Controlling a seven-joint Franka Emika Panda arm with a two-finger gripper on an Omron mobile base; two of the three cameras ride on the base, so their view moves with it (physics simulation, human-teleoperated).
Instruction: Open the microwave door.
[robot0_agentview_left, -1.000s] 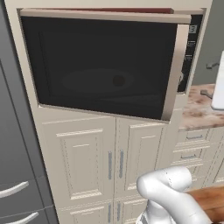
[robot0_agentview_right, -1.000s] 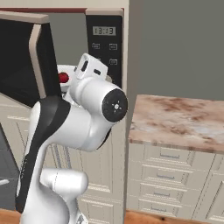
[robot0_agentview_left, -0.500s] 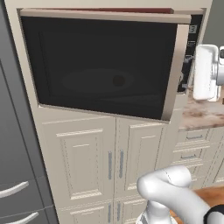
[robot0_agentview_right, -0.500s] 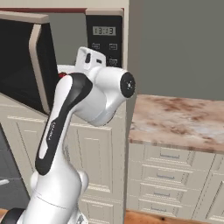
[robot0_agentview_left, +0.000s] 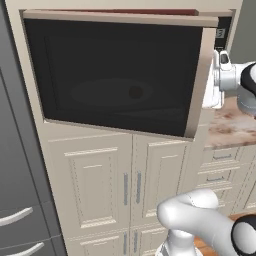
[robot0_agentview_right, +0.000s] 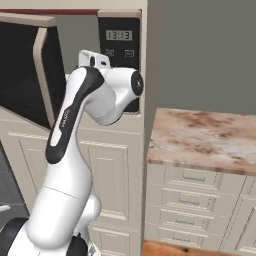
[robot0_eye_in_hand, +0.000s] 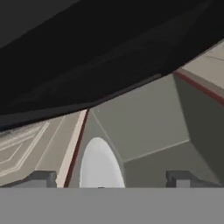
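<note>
The microwave door (robot0_agentview_left: 120, 75), a black glass panel in a beige frame, stands partly swung out, with its beige bar handle (robot0_agentview_left: 197, 85) on the right edge. Behind that edge the microwave (robot0_agentview_right: 120, 55) shows its black control strip with a lit display. My gripper (robot0_agentview_left: 216, 82) is just right of the handle edge, level with the door's middle. In the hand view the gripper (robot0_eye_in_hand: 113, 179) is open, its fingertips (robot0_eye_in_hand: 41, 178) wide apart with nothing between them. It looks into the grey interior (robot0_eye_in_hand: 148, 122), past the dark red rim (robot0_eye_in_hand: 76, 146), with a white turntable (robot0_eye_in_hand: 100, 166) ahead and the door's black inner side (robot0_eye_in_hand: 87, 52) above.
Cream panelled cabinet doors (robot0_agentview_left: 105, 185) fill the wall below the microwave. A marbled counter (robot0_agentview_right: 205, 135) over cream drawers (robot0_agentview_right: 192, 187) lies to the right. A dark grey unit with curved handles (robot0_agentview_left: 17, 217) stands at the left.
My hand has moved left from the picture's right edge up to the door's handle side, and the arm's elbow has risen. The door stands about as before.
</note>
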